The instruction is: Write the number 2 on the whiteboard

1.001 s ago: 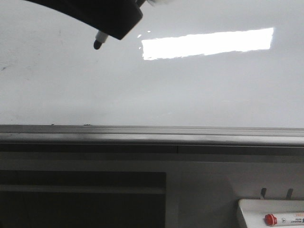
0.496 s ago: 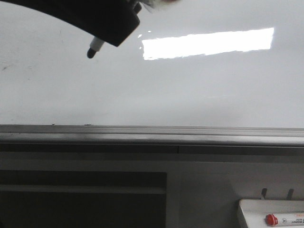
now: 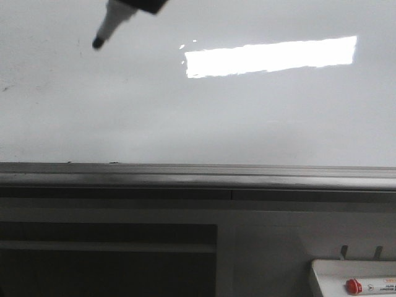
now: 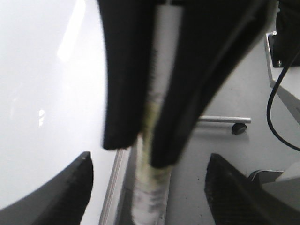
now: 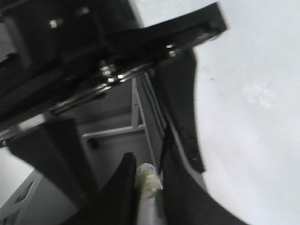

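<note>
The whiteboard [image 3: 247, 117] fills the upper front view, with its grey bottom rail [image 3: 198, 176] below. No number 2 shows on it. A marker [image 3: 111, 23] points down-left, its dark tip [image 3: 97, 43] close to the board near the top left. My right gripper [image 5: 147, 168] is shut on the marker's white barrel [image 5: 146, 180]; only a black bit of it [image 3: 147, 5] shows in the front view. My left gripper [image 4: 150, 157] is open wide. Its fingers [image 4: 70, 187] stand apart on either side of the marker [image 4: 149, 197] and of the right gripper's jaws.
A small white tray [image 3: 352, 278] with a red-capped marker [image 3: 371, 286] sits at the bottom right, below the rail. A bright light reflection [image 3: 272, 55] lies on the board. A faint smudge [image 3: 6, 88] is at the board's left edge.
The marker and the gripper holding it have moved up and to the left. The black gripper body has almost left the top of the front view, and more of the marker shows.
</note>
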`<action>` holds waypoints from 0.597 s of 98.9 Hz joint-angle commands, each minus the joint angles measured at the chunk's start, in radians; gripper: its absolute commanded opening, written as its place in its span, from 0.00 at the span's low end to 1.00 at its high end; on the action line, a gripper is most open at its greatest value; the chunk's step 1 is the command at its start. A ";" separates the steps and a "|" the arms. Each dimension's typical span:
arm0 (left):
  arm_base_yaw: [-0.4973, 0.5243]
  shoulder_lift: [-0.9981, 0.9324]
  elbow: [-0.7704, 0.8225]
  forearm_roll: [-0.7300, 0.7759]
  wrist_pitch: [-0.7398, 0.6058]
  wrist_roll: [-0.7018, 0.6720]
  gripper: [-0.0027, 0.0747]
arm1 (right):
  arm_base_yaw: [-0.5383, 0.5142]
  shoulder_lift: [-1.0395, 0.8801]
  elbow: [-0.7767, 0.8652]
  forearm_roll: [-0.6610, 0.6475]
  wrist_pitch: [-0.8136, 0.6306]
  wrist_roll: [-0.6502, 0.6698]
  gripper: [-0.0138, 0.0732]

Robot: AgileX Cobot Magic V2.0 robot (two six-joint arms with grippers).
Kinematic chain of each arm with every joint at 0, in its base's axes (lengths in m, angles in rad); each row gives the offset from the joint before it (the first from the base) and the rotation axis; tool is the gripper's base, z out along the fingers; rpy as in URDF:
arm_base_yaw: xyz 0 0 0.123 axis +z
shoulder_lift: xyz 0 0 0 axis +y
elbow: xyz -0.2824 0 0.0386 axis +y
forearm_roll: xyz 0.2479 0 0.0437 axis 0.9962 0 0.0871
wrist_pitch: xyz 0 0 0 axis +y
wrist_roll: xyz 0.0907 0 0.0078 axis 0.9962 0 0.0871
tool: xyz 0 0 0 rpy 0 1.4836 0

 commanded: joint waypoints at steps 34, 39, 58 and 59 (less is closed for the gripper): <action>0.290 -0.418 0.097 0.119 -0.130 -0.313 0.32 | 0.001 0.036 -0.075 0.004 -0.311 -0.048 0.07; 0.336 -0.466 0.138 0.117 -0.149 -0.334 0.24 | 0.001 0.064 -0.079 0.000 -0.330 -0.048 0.07; 0.430 -0.581 0.269 0.025 -0.180 -0.334 0.01 | 0.001 0.178 -0.104 -0.029 -0.419 -0.048 0.07; 0.431 -0.584 0.272 0.022 -0.180 -0.334 0.01 | 0.001 0.185 -0.107 -0.032 -0.419 -0.048 0.07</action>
